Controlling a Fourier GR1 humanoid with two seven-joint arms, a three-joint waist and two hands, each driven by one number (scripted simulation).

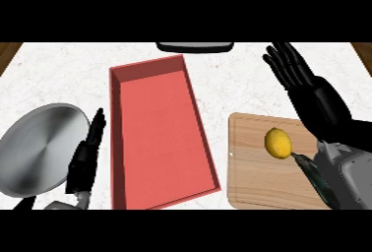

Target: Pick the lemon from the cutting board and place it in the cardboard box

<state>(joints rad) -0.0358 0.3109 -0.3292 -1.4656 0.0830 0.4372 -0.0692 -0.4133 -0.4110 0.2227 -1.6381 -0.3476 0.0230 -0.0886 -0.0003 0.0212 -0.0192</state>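
Lemon (277,143) sits on cutting board (254,187), right of red box (160,138). R hand (312,93) spread wide just beyond it, holding nothing. L hand (85,157) flat, left of box. Risk: off-centre closing could roll lemon away.

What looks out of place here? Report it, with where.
Nothing is spilled, tipped or damaged. The lemon lies on the cutting board, and the box stands open on the counter to its left. The only oddity is that the box is red rather than cardboard brown.
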